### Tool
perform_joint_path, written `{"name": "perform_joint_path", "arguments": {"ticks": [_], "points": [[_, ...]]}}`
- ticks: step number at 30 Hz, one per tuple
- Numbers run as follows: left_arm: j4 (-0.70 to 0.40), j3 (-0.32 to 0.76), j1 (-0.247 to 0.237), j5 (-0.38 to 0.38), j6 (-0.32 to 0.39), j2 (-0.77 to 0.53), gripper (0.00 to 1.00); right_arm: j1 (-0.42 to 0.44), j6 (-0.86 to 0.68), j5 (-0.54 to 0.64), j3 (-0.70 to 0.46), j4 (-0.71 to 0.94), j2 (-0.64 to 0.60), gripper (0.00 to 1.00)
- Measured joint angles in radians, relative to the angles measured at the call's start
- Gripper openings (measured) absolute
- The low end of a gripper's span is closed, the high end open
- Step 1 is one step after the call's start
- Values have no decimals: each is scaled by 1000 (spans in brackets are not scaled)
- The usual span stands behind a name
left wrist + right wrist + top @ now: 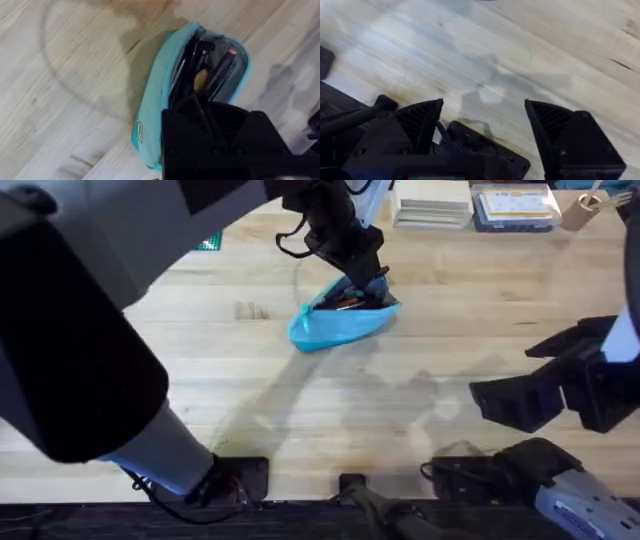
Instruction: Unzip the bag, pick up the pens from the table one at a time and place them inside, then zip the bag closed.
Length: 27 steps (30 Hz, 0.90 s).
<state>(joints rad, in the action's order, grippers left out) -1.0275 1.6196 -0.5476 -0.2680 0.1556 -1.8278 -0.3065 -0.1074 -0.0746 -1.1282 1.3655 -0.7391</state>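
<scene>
The light blue bag point(335, 325) lies on the table point(200, 370) at the far middle, its zipper open. Dark pens point(192, 62) lie inside it, one with a red tip, and they also show through the opening from overhead point(347, 300). My left gripper point(362, 275) reaches far across and sits right over the bag's far right end; its black body point(220, 142) covers that end of the bag in the left wrist view. My right gripper point(505, 402) hovers open over bare wood at the right, with nothing between its fingers point(422, 122).
At the back right stand a stack of white pads point(432, 205), a blue box point(515, 208) and a tan object point(580, 212). A green item point(208, 245) lies at the back left. The left arm's grey link looms large over the left side.
</scene>
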Motion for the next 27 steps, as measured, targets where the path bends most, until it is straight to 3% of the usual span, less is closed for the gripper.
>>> {"name": "perform_joint_path", "arguments": {"ticks": [16,27], "points": [[0,0,0,3,-55,-2,41,0,0,0,0,0,0,997],[3,0,-11,3,-58,-89,41,0,0,0,0,0,0,997]]}}
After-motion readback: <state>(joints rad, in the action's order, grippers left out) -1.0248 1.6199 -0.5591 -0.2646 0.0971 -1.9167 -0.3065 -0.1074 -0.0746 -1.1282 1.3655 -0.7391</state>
